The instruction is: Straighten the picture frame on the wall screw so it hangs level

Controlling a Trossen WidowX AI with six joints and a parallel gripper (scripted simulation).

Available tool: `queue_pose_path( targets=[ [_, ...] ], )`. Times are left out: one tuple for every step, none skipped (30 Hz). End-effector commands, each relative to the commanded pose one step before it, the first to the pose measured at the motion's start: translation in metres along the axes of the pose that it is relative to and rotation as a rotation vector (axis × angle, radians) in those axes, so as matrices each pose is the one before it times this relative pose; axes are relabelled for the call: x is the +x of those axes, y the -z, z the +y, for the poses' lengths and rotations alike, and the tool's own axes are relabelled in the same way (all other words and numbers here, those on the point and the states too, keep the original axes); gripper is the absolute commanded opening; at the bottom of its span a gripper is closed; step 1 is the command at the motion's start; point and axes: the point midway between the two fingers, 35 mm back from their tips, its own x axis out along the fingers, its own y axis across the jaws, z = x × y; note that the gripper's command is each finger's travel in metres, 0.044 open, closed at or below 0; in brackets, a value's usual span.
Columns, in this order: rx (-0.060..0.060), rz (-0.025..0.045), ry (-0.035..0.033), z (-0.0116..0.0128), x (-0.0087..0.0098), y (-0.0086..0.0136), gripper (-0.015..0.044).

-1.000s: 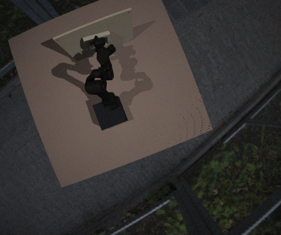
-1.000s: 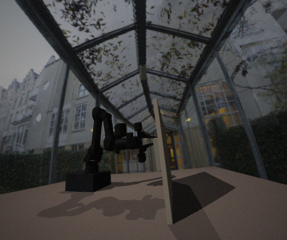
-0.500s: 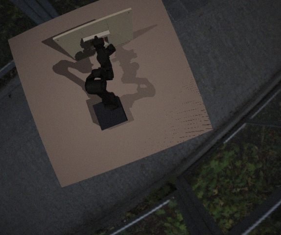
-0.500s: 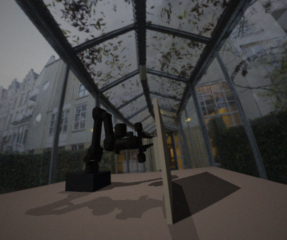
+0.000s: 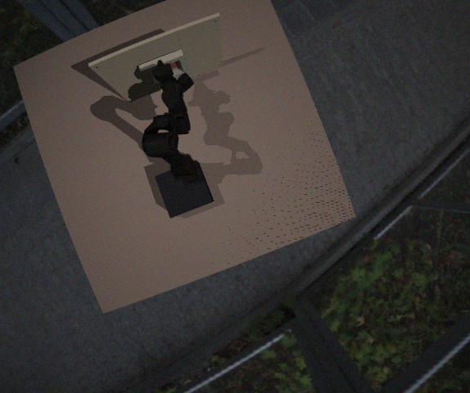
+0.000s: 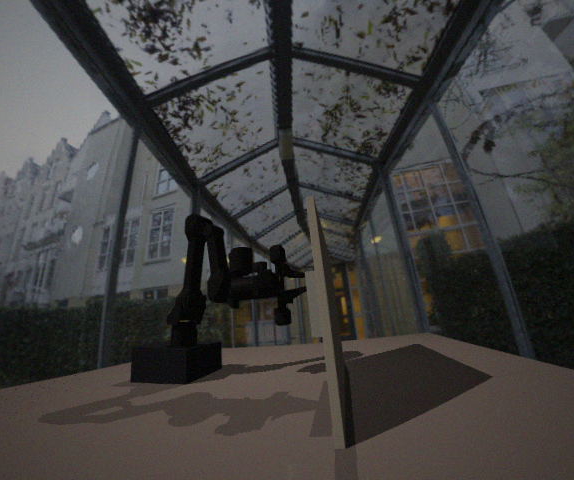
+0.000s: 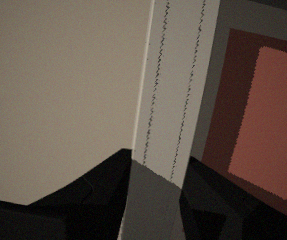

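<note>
The picture frame (image 5: 173, 56) (image 6: 316, 312) hangs against the front of the upright wall board (image 5: 203, 44) (image 6: 340, 408) (image 7: 63, 75). Its pale top bar (image 7: 175, 85) runs steeply across the wrist view, leaning slightly, with the red picture (image 7: 273, 120) to its right. My gripper (image 6: 305, 282) (image 7: 155, 163) is shut on this bar, one finger on each side of it. In the top view the wrist covers the fingertips and part of the frame. The screw and the notched strip are hidden. I cannot tell from these views how level the frame is.
The arm's dark base block (image 5: 184, 192) (image 6: 173, 362) stands on the pinkish-brown table top (image 5: 112, 237) (image 6: 256, 454), in front of the board. Shadows of the arm and the board lie across the table. The board's edge shows at the far left of the wrist view.
</note>
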Motion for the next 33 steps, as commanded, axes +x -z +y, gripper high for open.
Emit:
queue_pose_path(
  targets=[
    [-0.0269,-0.00164,-0.00012,-0.00065,-0.00013,0.00012,0.0000],
    [-0.0052,0.00000,0.00002,-0.00006,0.00000,0.00001,0.0000],
    [-0.0052,0.00000,0.00002,-0.00006,0.00000,0.00001,0.0000],
    [-0.0066,0.00001,0.00003,-0.00012,0.00001,0.00003,0.0000],
    [0.0240,0.00163,0.00006,0.00064,0.00012,-0.00014,0.0026],
    [0.0000,0.00000,0.00000,0.00000,0.00000,0.00000,0.0052],
    [0.0000,0.00000,0.00000,0.00000,0.00000,0.00000,0.0079],
    [0.0000,0.00000,0.00000,0.00000,0.00000,0.00000,0.0105],
    [0.0000,0.00000,0.00000,0.00000,0.00000,0.00000,0.0131],
    [0.0000,0.00000,0.00000,0.00000,0.00000,0.00000,0.0158],
    [0.0000,0.00000,0.00000,0.00000,0.00000,0.00000,0.0184],
    [0.0000,0.00000,0.00000,0.00000,0.00000,0.00000,0.0210],
    [0.0000,0.00000,0.00000,0.00000,0.00000,0.00000,0.0236],
    [0.0000,0.00000,0.00000,0.00000,0.00000,0.00000,0.0260],
    [0.0000,0.00000,0.00000,0.00000,0.00000,0.00000,0.0260],
    [0.0000,0.00000,0.00000,0.00000,0.00000,0.00000,0.0260],
    [0.0000,0.00000,0.00000,0.00000,0.00000,0.00000,0.0260],
    [0.0049,0.00028,0.00052,0.00039,-0.00166,-0.00039,0.0260],
    [0.0147,0.00081,0.00158,0.00108,-0.00501,-0.00107,0.0260],
    [0.0245,0.00129,0.00267,0.00153,-0.00837,-0.00149,0.0260],
    [0.0308,0.00151,0.00340,0.00143,-0.01049,-0.00137,0.0260],
    [0.0311,0.00140,0.00347,0.00087,-0.01051,-0.00086,0.0260],
    [0.0312,0.00128,0.00351,0.00028,-0.01044,-0.00039,0.0260],
    [0.0314,0.00117,0.00354,-0.00034,-0.01032,0.00002,0.0260],
    [0.0315,0.00105,0.00356,-0.00097,-0.01017,0.00036,0.0260],
    [0.0317,0.00094,0.00357,-0.00161,-0.00997,0.00064,0.0260],
    [0.0317,0.00083,0.00355,-0.00225,-0.00970,0.00085,0.0260],
    [0.0255,0.00058,0.00283,-0.00227,-0.00756,0.00078,0.0260],
    [0.0153,0.00032,0.00169,-0.00156,-0.00444,0.00049,0.0260],
    [0.0051,0.00010,0.00056,-0.00055,-0.00146,0.00016,0.0260],
    [0.0000,0.00000,0.00000,0.00000,0.00000,0.00000,0.0260],
    [0.0000,0.00000,0.00000,0.00000,0.00000,0.00000,0.0260],
    [0.0000,0.00000,0.00000,0.00000,0.00000,0.00000,0.0260]
  ],
)
